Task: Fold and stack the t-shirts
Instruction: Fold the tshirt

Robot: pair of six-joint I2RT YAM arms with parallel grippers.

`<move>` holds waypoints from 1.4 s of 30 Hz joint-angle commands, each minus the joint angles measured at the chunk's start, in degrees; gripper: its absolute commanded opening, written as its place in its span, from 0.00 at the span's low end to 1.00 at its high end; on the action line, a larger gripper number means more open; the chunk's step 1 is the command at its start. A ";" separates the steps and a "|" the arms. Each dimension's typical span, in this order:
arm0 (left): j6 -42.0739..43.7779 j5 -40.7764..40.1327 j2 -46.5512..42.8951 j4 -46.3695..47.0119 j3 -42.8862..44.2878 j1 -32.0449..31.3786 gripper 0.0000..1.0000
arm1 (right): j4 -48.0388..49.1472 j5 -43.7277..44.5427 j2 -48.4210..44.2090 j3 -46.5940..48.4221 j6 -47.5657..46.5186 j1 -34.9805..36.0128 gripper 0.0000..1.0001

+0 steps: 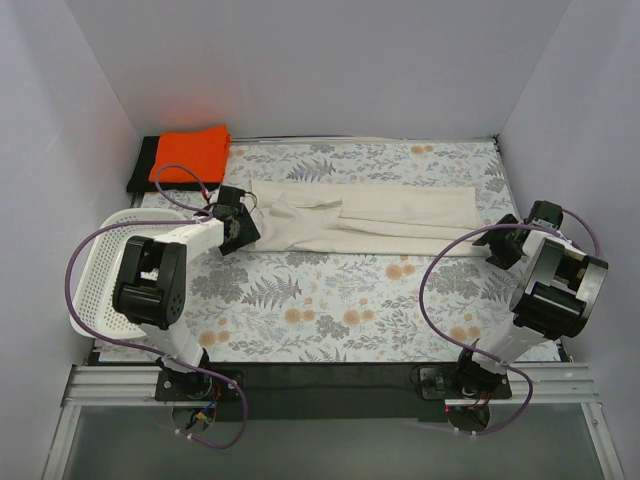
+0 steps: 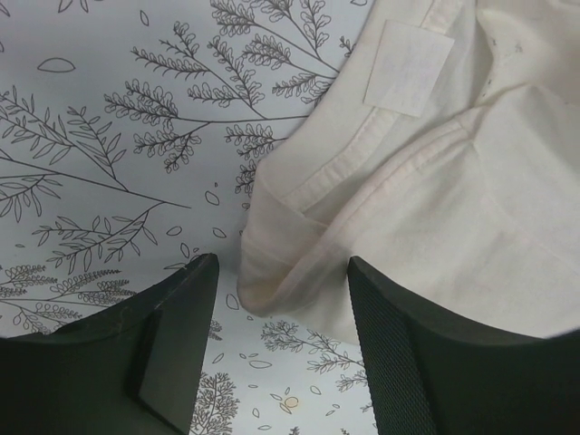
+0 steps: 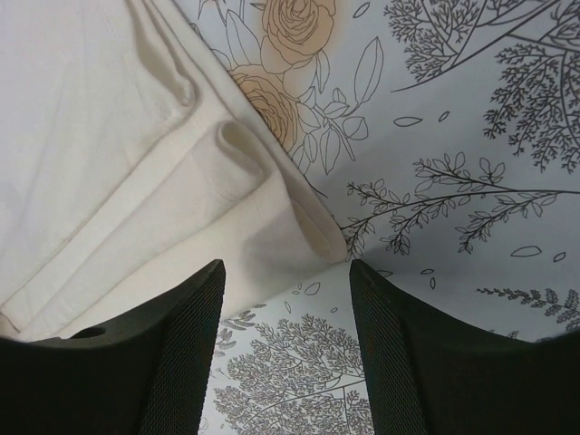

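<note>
Cream tee (image 1: 370,220) lies as a long folded strip on worktop (image 1: 330,300), right of basket (image 1: 95,270). Orange tee (image 1: 190,153) sits on black tee (image 1: 140,165) behind basket. Soft, light, floppy; layers likely slip, so pinch all layers at end corners. Left fingers (image 2: 172,349) half open, straddling the basket-side corner; right fingers (image 3: 181,358) half open at the far corner. Neither grips yet.

table (image 1: 350,310): arms at its near edge
long t-shirt (image 1: 370,218): lies left to right across the table's far half
top t-shirt (image 1: 190,154): far left corner, on the bottom t-shirt (image 1: 138,172)
basket (image 1: 95,270): left edge, nearer than the stack
left gripper (image 2: 281,272): at the long t-shirt's left end, fold between its jaws
right gripper (image 3: 285,272): at the long t-shirt's right end, corner between its jaws
</note>
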 commanded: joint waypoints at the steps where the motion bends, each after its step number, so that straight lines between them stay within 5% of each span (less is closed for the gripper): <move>1: -0.09 0.01 0.56 0.52 -0.74 0.42 0.54 | 2.66 -0.28 1.70 -1.32 0.87 -0.41 0.54; 9: -0.09 1.42 1.17 0.87 -1.18 0.42 0.38 | 3.46 -0.72 2.32 -1.93 2.01 -0.59 0.45; 14: 0.26 -0.33 0.38 0.35 -1.71 0.86 0.00 | 2.23 0.42 1.70 -2.37 1.14 -0.94 0.20; 15: 0.26 -0.51 0.21 -0.26 -1.71 1.21 0.00 | 1.62 0.69 1.70 -2.29 0.96 -1.03 0.15; 18: -0.44 -2.09 -1.28 -2.72 -2.41 3.14 0.00 | -1.19 2.27 1.17 -1.93 -0.09 -1.64 0.01; 32: -2.55 1.51 -16.93 -11.61 -14.89 8.77 0.00 | -11.22 5.61 -4.63 -4.66 -3.96 -2.43 0.01; 35: -1.94 3.18 -17.55 -11.61 -14.54 8.77 0.16 | -12.01 5.61 -6.03 -5.10 -4.93 -1.65 0.05; 42: -0.18 4.32 -20.36 -12.48 -12.09 8.77 0.52 | -14.64 8.94 -10.15 -1.51 -6.24 1.86 0.33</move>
